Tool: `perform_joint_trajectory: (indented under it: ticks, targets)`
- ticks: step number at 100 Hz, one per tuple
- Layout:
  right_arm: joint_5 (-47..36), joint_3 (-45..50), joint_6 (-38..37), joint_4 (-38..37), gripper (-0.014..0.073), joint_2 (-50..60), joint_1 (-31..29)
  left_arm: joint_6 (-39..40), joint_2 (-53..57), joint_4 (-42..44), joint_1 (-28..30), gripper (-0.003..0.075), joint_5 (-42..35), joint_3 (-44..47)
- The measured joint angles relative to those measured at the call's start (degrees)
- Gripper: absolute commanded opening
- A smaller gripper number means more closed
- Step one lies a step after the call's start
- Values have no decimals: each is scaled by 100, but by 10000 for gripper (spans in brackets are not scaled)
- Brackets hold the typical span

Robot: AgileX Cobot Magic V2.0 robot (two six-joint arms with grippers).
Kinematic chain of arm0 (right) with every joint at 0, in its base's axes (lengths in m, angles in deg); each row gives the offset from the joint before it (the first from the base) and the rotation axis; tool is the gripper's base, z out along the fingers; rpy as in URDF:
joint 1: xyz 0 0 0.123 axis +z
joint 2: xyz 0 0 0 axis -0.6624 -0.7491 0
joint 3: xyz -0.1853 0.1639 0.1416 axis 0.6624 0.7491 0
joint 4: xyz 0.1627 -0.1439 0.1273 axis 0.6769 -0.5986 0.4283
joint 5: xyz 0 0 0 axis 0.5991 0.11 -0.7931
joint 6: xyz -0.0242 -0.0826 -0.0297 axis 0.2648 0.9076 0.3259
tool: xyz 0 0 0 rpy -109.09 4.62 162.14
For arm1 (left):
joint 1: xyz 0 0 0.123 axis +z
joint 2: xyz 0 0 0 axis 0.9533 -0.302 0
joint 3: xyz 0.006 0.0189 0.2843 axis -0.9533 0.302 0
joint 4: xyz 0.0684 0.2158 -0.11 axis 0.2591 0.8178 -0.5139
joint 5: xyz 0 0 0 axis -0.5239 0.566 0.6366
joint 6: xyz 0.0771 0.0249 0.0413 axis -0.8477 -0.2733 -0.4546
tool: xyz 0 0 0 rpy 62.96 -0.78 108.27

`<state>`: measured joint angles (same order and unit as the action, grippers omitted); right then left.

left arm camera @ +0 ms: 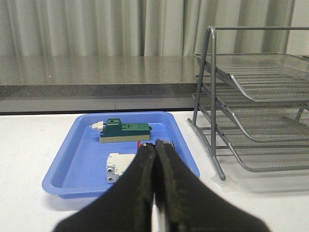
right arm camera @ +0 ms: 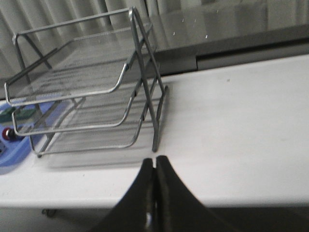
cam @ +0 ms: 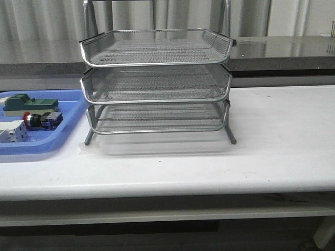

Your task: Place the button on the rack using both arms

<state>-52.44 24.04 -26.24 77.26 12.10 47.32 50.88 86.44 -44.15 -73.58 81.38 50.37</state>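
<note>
The button, red head, black body and blue rear block, lies on its side in the blue tray at the table's left. In the left wrist view only slivers of the button show past my shut, empty left gripper, which is short of the tray. The silver wire-mesh rack stands mid-table, its tiers empty; it also shows in the left wrist view and the right wrist view. My right gripper is shut and empty, short of the rack's right leg. Neither gripper shows in the front view.
A green block and a white box lie in the tray beside the button; both show in the left wrist view, the block and the box. A dark counter runs behind the table.
</note>
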Motion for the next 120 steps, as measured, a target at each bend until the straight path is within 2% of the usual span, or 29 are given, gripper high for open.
perform_joint_trajectory:
  ticks: [21, 40, 88, 99, 114, 120]
  targets:
    - [869, -1133, -9, 265, -69, -1702, 0, 0, 0, 0, 0, -20, 0, 0]
    - [1089, -1828, -9, 463, -69, -3040, 0, 0, 0, 0, 0, -20, 0, 0]
    - [701, -1943, -9, 1611, -62, -4976, 0, 0, 0, 0, 0, -20, 0, 0]
    - [633, -1943, 7, 1917, 33, -5249, 0, 0, 0, 0, 0, -20, 0, 0]
    - [457, -1943, 314, 2533, 302, -5491, 0, 0, 0, 0, 0, -20, 0, 0]
    - [364, -1943, 496, 2804, 374, -5558, 0, 0, 0, 0, 0, -20, 0, 0]
